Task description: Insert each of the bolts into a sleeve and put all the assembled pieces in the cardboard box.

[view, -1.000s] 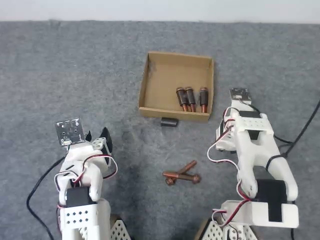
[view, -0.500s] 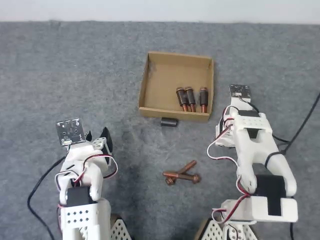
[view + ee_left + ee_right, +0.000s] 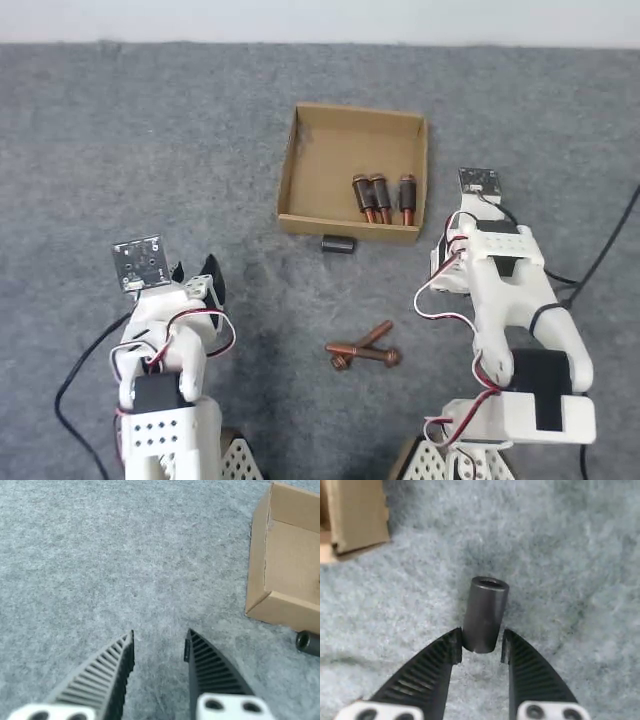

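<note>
1. Over the past second the right arm (image 3: 510,300) has shifted slightly, and its rear section now sits a little farther up the high view. The left arm (image 3: 165,345), the bolts (image 3: 362,349) and the cardboard box (image 3: 288,165) have stayed put.
2. The right hand (image 3: 481,641) is open around a dark sleeve (image 3: 485,610). Its fingers stand apart on either side of the sleeve's lower end, and the open bore points up toward the wrist camera, near a corner of the box.
3. The left hand (image 3: 160,642) has its fingers apart with nothing between them. It hangs over the bare grey desk (image 3: 150,130), well apart from the box.
4. A second sleeve (image 3: 339,244) lies on its side just beside the box's near wall.
5. The two bolts lie touching on the desk between the arms.
6. Three assembled pieces (image 3: 382,199) lie side by side inside the box, toward its right near corner.
</note>
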